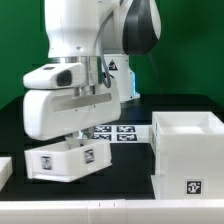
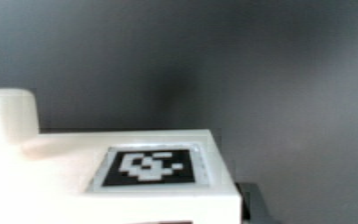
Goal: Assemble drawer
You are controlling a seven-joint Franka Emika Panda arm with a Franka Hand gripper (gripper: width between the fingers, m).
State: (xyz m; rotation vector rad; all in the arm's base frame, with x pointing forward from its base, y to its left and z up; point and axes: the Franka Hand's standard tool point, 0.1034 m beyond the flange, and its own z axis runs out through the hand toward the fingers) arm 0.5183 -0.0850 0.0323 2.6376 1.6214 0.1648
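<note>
The arm (image 1: 75,30) comes down from the top of the exterior view, and its thick white links fill the upper part on the exterior view's left. A round black joint cover (image 1: 143,25) shows on the upper link, toward the exterior view's right. The last link stands nearly upright, so the wrist (image 1: 88,70) points straight down. Under it sits the broad white hand body (image 1: 55,110), held about level, with its long side running across the picture. The gripper (image 1: 78,132) points downward and is low in the scene. Its fingers (image 1: 72,131) are just under the hand body, nearly closed on the wall of the white box below
</note>
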